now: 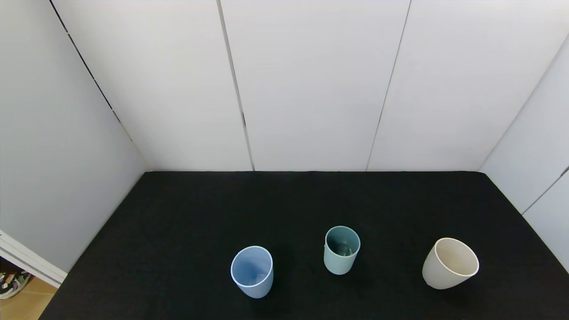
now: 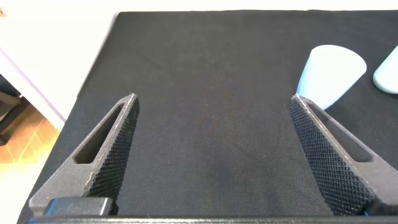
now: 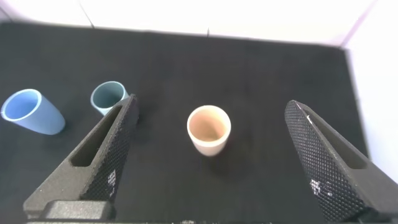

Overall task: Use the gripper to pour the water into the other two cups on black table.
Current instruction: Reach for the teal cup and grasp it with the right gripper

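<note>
Standing upright, mouths up: blue cup (image 1: 252,271), green cup (image 1: 341,250), beige cup (image 1: 450,263), in a row, well apart, on black table (image 1: 186,231) | water: faint glints in green cup | left gripper (image 2: 214,109) fingers apart, over bare table beside blue cup | right gripper (image 3: 211,112) fingers apart, facing beige cup

A staged test enclosure, lab-like. The bench (image 1: 178,231), covered in matte black fabric, is boxed in on three sides by plain white panels (image 1: 311,84) with visible seams. Beyond the left panel edge, wood-tone flooring (image 1: 20,306) and a shoe (image 1: 11,282) are seen. Only three plastic cups (image 1: 341,250) are set out.
</note>
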You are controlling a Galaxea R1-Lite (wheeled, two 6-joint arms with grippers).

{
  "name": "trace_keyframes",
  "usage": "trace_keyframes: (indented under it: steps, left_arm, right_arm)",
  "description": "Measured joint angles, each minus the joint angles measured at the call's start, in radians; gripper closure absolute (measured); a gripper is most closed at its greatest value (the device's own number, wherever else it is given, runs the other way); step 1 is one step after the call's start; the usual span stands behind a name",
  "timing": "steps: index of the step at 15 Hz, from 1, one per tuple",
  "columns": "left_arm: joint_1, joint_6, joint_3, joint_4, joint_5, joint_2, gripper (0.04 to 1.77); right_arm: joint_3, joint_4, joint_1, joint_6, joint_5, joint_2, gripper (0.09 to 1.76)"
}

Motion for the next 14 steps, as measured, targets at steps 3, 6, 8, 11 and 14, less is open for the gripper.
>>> trace_keyframes:
  steps: [3,6,8,11,14]
  left_arm:
    - [0.0,0.0,0.0,0.0,0.0,0.0,0.09]
    - [0.0,0.0,0.0,0.0,0.0,0.0,0.09]
    - [0.0,0.0,0.0,0.0,0.0,0.0,0.09]
    - [0.0,0.0,0.0,0.0,0.0,0.0,0.09]
    - [0.0,0.0,0.0,0.0,0.0,0.0,0.09]
  right_arm:
    - [-0.031,-0.134,0.066,-0.003,-0.057,0.267,0.14]
    - [-0.024,-0.301,0.207,0.033,-0.172,0.511,0.14]
    - [-0.008,-0.425,0.33,0.051,-0.251,0.652,0.14]
    - [0.006,-0.56,0.511,0.072,-0.348,0.823,0.14]
    - [0.013,-0.61,0.637,0.103,-0.374,0.93,0.14]
